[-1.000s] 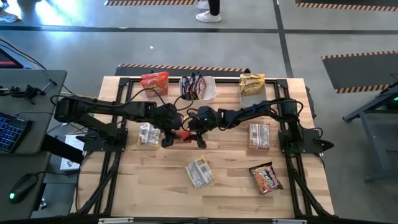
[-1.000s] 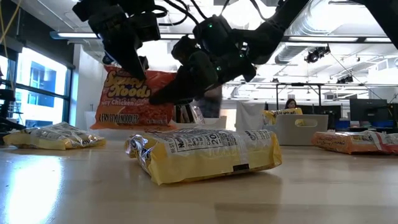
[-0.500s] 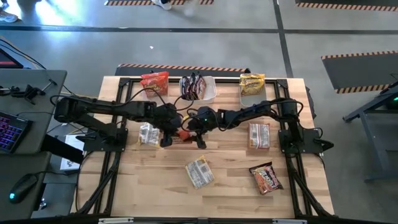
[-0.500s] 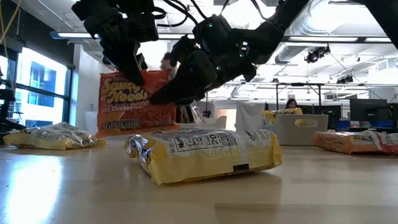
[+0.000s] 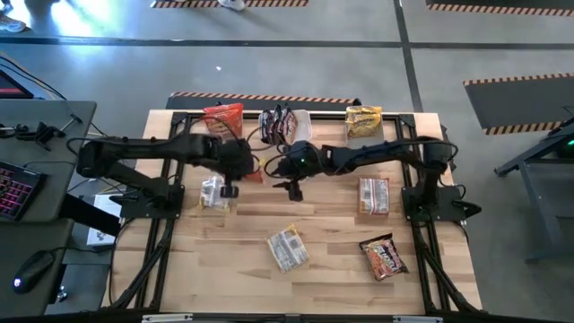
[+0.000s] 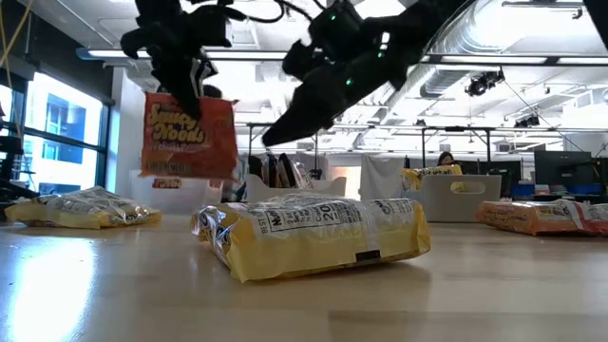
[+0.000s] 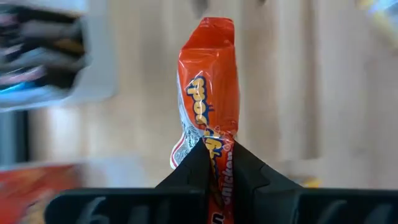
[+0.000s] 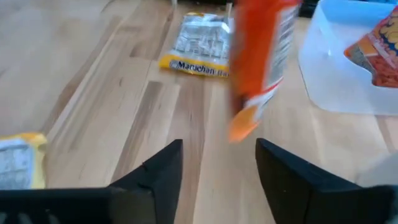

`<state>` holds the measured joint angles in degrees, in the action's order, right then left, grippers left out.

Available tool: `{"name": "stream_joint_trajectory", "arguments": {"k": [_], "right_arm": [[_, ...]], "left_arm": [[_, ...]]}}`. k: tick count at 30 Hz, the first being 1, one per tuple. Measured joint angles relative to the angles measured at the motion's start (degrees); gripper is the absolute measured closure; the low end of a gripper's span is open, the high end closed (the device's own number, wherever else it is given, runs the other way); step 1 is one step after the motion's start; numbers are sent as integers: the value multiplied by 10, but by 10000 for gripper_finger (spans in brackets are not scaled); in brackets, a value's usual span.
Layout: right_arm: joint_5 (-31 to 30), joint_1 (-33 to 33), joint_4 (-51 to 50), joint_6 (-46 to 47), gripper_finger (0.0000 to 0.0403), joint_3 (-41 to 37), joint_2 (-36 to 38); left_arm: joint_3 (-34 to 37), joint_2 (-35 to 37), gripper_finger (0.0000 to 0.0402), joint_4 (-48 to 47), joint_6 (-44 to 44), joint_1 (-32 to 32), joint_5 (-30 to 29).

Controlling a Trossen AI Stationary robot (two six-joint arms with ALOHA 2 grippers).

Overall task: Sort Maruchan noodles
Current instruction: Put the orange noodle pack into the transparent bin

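The left end effector (image 7: 214,163) grips a red-orange crinkly plastic noodle packet (image 7: 208,93) above the wooden worktop (image 5: 332,247); the right end effector (image 8: 217,163), beside it, is open and empty.

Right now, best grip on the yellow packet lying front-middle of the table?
The yellow packet lies flat, skewed, clear of its neighbours. Come straight down and pinch across its narrow width, probably near a flat crimped end, since the middle bulges.

Grey concrete floor (image 5: 269,54), striped hazard tape (image 5: 502,7); bright windows (image 6: 57,128) left, exposed ceiling ducts (image 6: 494,38).
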<state>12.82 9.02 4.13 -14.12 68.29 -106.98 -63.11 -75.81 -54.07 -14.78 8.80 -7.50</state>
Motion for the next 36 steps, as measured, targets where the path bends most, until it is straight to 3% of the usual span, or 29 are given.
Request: {"name": "stream_joint_trajectory", "arguments": {"k": [5, 12, 19, 26, 36], "right_arm": [[2, 4, -58, -30, 285, -12, 35], [-39, 4, -13, -36, 395, -103, 82], [-39, 15, 96, 14, 377, -180, 113], [-31, 19, 102, 20, 398, -196, 118], [-30, 19, 98, 16, 401, -196, 119]], "left_arm": [[-24, 12, 395, -30, -55, 52, -36], [-24, 58, 398, -46, -94, 129, -36], [-24, 82, 398, -49, -174, 231, -21], [-24, 61, 399, -41, -234, 333, 20], [-24, -12, 399, 11, -275, 394, 52]]}}
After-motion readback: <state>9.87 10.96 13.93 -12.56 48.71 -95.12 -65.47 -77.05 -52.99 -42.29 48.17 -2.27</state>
